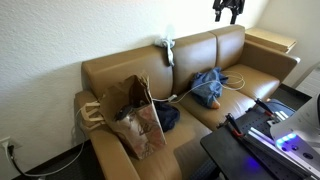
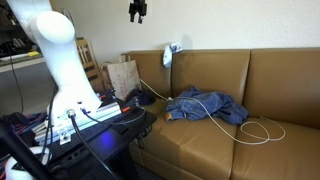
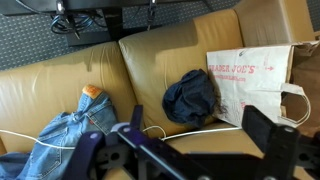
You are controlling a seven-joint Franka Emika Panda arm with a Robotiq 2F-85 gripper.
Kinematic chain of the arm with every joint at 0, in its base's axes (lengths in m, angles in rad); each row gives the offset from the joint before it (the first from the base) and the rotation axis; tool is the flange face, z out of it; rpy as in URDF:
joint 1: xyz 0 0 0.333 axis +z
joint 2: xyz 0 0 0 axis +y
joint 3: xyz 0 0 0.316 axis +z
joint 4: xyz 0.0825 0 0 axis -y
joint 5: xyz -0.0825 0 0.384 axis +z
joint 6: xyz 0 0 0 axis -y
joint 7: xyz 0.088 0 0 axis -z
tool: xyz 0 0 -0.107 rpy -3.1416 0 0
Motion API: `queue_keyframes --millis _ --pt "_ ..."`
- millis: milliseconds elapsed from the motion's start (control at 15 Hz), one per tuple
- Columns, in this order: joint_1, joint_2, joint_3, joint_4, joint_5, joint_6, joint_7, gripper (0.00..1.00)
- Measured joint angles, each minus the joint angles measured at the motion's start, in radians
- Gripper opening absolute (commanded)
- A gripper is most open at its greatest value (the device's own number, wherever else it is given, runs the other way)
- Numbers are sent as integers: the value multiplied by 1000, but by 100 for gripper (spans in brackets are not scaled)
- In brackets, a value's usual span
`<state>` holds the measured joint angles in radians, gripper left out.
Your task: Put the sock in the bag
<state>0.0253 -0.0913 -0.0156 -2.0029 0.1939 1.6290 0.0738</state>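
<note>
Your hand [image 1: 228, 11] hangs high above the sofa [image 1: 190, 62] in both exterior views, well apart from everything on it. In the wrist view its fingers [image 3: 270, 140] stand spread wide with nothing between them, so it is released and empty. You can see the sock [image 1: 168, 48] draped over the top edge of the backrest, a pale limp strip hanging down the front of the brown leather. An exterior view from the front shows it at the same place [image 2: 170, 55]. The bag [image 1: 130, 115] stands on the seat at the end of the sofa by the armrest, crumpled, its mouth open upward and its handles drooping over the side. It is well apart from the sock and lower than it. A dark blue bundle [image 1: 168, 118] lies on the seat just beside the bag. Farther along the seat lies a blue denim garment [image 1: 210, 88], with a thin white cable [image 1: 236, 82] looped next to it. The black table [image 1: 240, 150] with lit gear stands in front of the sofa.
</note>
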Motion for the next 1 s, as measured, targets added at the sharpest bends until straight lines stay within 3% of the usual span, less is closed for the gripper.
queue_keyframes --millis 200,400,800,1000 --pt "3 -23 15 -3 -6 24 22 100" --pt "0 -108 14 -49 -10 121 90 100" --pt "-27 -472 -2 -320 61 283 177 100" --pt "-34 -630 -47 -416 82 314 124 100"
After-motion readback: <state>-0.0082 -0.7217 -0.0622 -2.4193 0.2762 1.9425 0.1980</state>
